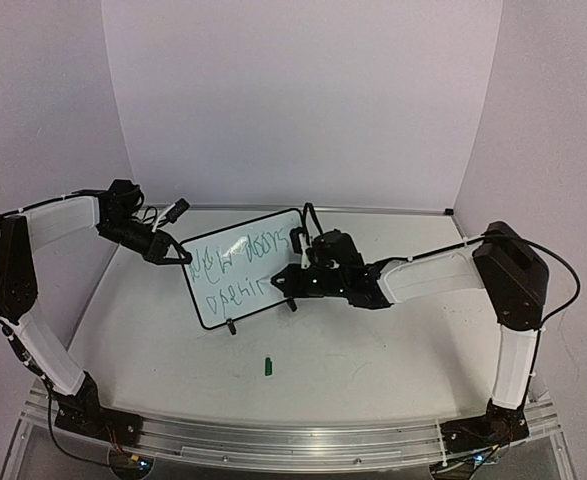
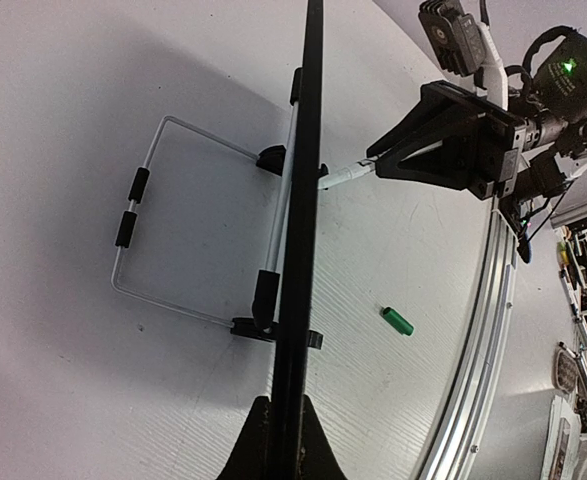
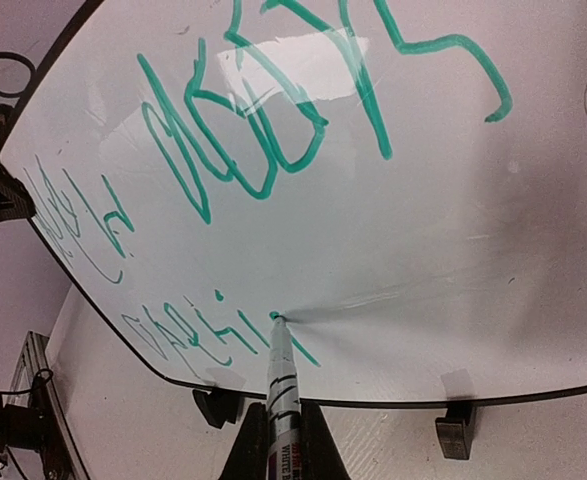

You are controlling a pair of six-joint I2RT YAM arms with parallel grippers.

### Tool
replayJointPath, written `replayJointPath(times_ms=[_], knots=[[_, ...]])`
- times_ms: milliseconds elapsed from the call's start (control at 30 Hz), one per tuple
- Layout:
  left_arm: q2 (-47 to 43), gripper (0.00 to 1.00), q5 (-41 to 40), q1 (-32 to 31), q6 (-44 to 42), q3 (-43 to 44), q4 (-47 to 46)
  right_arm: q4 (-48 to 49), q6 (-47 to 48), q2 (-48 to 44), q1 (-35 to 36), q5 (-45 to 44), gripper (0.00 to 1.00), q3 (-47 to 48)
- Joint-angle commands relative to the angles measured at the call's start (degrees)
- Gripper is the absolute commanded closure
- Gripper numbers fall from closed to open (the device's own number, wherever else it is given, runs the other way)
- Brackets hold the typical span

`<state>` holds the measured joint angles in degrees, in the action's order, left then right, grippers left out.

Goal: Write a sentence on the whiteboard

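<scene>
Top view: 1 whiteboard (image 1: 243, 275) stands upright mid-table (image 1: 373, 350). It's glossy white w/ thin blk frame, and the sentence (image 1: 241, 250) is a green scrawl in 2 lines. 2 grippers: left gripper (image 1: 181, 257) clamped on board's left edge, right gripper (image 1: 285, 282) at its face. 1 green cap (image 1: 269, 366) lies in front.
Left wrist: board edge-on, 1 wire stand (image 2: 163, 215) behind.
Right wrist: right gripper closed on 1 marker (image 3: 283, 385), tip touching 2nd line. 2 blk feet (image 3: 455, 432).
</scene>
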<state>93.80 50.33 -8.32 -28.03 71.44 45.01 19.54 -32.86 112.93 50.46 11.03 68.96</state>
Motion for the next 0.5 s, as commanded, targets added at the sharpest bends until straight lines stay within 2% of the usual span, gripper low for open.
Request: replayJointPath(times_ms=[0,467], knots=[[-1.16,1.00,-7.70,0.43,0.16,0.98,-0.95,1.73,0.00,-3.66,-0.44,-5.22,1.00,-0.73],[-1.23,1.00,-7.70,0.41,0.17,0.89,-0.96,1.73,-0.87,-2.88,-0.41,-4.22,1.00,-3.54]])
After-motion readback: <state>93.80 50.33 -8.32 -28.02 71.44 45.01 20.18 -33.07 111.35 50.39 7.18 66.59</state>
